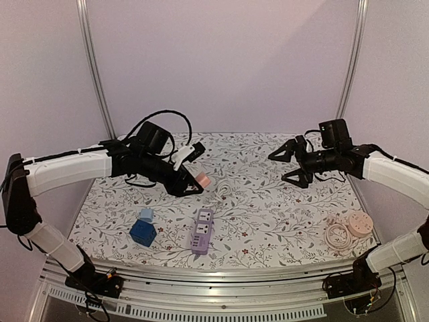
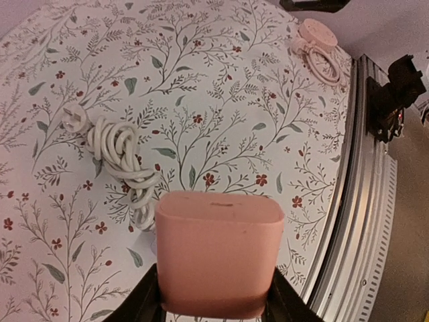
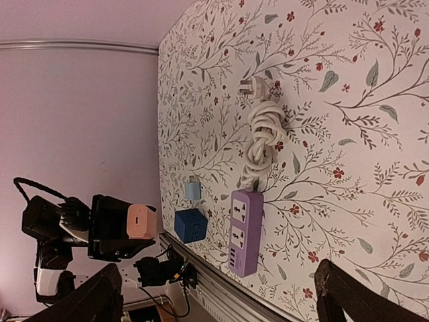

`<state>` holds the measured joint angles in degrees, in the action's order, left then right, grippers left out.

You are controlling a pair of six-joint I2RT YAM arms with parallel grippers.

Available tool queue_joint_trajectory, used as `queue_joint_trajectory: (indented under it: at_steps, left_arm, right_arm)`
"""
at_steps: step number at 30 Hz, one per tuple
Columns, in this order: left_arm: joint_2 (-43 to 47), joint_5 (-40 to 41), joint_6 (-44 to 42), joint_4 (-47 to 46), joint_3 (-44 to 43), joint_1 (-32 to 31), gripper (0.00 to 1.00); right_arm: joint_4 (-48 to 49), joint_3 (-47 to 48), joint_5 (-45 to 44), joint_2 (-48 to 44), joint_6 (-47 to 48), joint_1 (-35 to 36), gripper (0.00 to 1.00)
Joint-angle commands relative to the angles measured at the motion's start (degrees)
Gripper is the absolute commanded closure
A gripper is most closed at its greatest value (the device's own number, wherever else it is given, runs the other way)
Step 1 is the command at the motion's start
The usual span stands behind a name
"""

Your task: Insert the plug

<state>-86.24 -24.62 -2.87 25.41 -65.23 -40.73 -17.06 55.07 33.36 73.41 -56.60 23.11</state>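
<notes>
Left gripper (image 1: 192, 186) is clamped on the pink plug (image 2: 218, 258), held above the table. Its prongs are out of sight and the fingertips are cut off at the frame edge. The purple power strip (image 1: 202, 231) lies below it, nearer the bases, with the white cord (image 2: 120, 164) coiled ahead of the fingers. Right gripper (image 1: 287, 166) hangs wide open, well apart.

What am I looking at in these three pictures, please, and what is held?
Two robot arms stand at a flowered table. One picture looks down from above; the others come from cameras on each wrist. The left arm has its jaws shut on a pink plug block, held above the table. The right arm has open, empty jaws. On the table lie a purple power strip with a coiled white cord, a blue cube, a small light-blue adapter and a pink round reel.
</notes>
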Motion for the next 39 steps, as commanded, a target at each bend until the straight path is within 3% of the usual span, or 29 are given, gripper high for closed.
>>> queue_joint_trajectory:
  at_steps: [1,7,20,39]
  left_arm:
    - [-2.2,0.5,2.5,-1.7,-2.4,-2.7,1.0]
    - [-4.8,2.1,2.6,-1.3,-4.4,-5.4,1.0]
    - [-11.7,5.7,5.1,-0.7,-12.3,-10.1,1.0]
    - [-16.7,12.4,2.9,1.0,-18.1,-13.0,1.0]
  right_arm:
    - [-0.7,5.2,2.3,5.8,1.9,5.9,0.01]
    - [-3.4,12.2,4.7,13.5,3.8,10.9,0.02]
    - [-5.6,18.5,10.4,22.6,4.9,14.6,0.17]
    - [-10.5,21.7,14.4,27.0,9.7,14.7,0.41]
